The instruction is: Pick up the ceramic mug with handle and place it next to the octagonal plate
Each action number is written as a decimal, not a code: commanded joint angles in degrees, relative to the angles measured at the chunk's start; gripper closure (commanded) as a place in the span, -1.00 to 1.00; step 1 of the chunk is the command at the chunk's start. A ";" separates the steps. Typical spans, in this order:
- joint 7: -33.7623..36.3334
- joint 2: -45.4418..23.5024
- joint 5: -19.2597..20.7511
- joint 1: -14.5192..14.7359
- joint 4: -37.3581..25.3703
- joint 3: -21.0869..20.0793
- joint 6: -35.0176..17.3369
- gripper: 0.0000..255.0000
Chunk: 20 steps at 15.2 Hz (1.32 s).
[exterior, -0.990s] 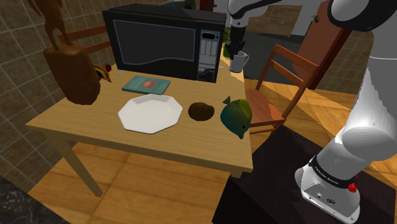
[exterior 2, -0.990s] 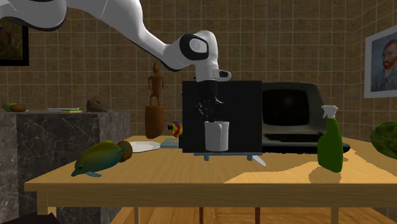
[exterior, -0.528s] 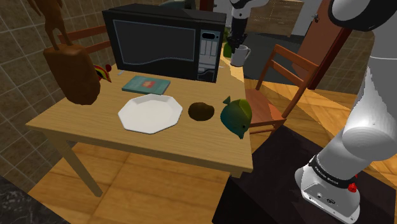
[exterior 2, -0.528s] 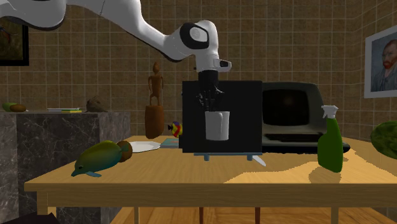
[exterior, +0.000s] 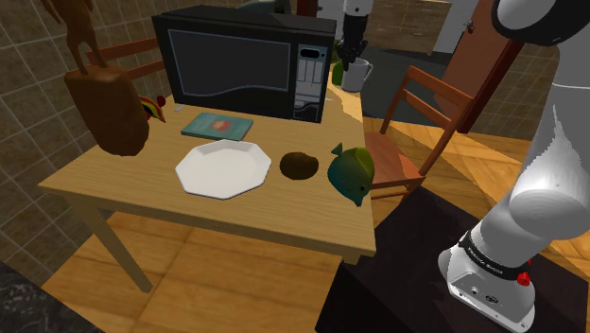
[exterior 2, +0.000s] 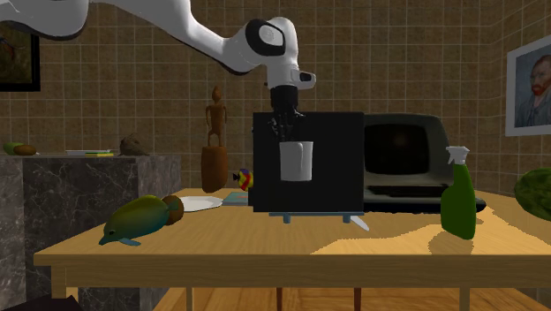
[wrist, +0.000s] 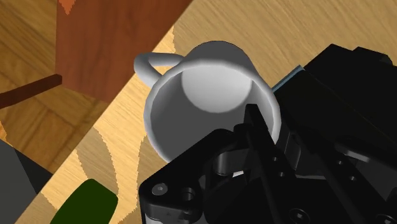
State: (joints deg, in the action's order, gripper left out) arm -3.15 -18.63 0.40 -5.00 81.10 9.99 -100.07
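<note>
A plain white mug with a handle (exterior: 355,73) hangs in the air beside the black microwave's end, well above the table. My black gripper (exterior: 348,55) is shut on its rim from above. In the second exterior view the mug (exterior 2: 296,161) hangs below the gripper (exterior 2: 284,134), in front of the microwave's dark side. In the wrist view one finger (wrist: 256,127) reaches inside the mug (wrist: 203,95), whose handle points away from the hand. The white octagonal plate (exterior: 223,168) lies in the middle of the wooden table, far from the mug.
On the table are a microwave (exterior: 246,61), a teal book (exterior: 217,124), a brown round lump (exterior: 300,166), a green fish figure (exterior: 352,170) and a brown carved statue (exterior: 104,99). A wooden chair (exterior: 425,109) stands past the table's edge. A green spray bottle (exterior 2: 459,199) stands nearby.
The gripper has risen with the mug in it, so the mug now hangs higher above the table than a second ago.
</note>
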 commanded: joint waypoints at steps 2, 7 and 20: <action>3.52 1.45 0.60 2.45 1.65 -1.07 -0.06 1.00; 9.78 2.89 1.40 6.64 3.45 -3.14 -0.12 1.00; 25.59 -0.11 2.69 17.01 -1.36 -8.66 2.59 1.00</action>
State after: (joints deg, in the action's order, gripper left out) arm 21.12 -17.76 3.05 11.18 81.17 1.78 -97.82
